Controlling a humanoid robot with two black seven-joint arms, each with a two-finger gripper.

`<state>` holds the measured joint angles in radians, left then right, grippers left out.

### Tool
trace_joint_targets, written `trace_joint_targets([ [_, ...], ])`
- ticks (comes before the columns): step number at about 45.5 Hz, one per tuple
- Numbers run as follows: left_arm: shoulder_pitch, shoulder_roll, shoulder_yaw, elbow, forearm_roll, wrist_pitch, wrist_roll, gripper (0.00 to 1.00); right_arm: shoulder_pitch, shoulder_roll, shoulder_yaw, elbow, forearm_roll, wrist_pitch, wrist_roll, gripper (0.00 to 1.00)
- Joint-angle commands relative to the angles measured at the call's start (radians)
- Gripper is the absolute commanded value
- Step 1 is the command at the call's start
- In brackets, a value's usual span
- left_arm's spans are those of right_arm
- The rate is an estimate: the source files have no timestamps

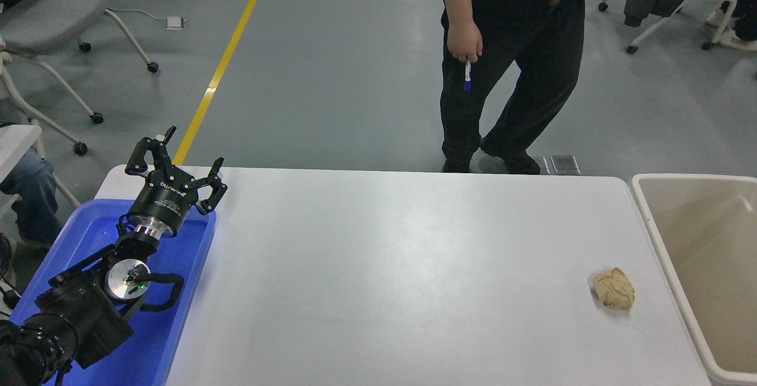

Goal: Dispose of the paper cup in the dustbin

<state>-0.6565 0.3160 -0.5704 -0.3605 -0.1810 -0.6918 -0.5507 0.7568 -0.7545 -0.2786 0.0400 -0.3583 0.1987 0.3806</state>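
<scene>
Resting over the blue tray (89,238) at the counter's (378,268) lower left, the left hand (177,164) has its fingers spread wide, gripping nothing. The beige dustbin (668,256) stands against the counter's right end, a crumpled brown paper ball (614,288) lying just beside it. The paper cup and right hand are out of view.

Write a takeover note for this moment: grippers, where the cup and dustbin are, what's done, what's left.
Left gripper: parked over the blue tray, fingers spread, holding nothing.
Right gripper: out of view.
Paper cup: not visible, neither on the table nor in the visible part of the dustbin at the table's right end.
Crumpled brown paper ball: lies on the table near the bin.
Done: cannot be confirmed.
Left: find the cup and check the drop.
</scene>
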Motion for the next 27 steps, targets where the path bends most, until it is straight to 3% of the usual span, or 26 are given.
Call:
trace_joint_targets([
  [1,0.000,0.000,0.000,0.000,0.000,0.002,0.000,1.00,-0.082,0.081,0.073,-0.025,0.096,-0.053,-0.086,0.00],
  [27,0.000,0.000,0.000,0.000,0.000,0.000,0.000,1.00,-0.159,0.213,0.159,-0.025,0.096,-0.171,-0.155,0.00],
])
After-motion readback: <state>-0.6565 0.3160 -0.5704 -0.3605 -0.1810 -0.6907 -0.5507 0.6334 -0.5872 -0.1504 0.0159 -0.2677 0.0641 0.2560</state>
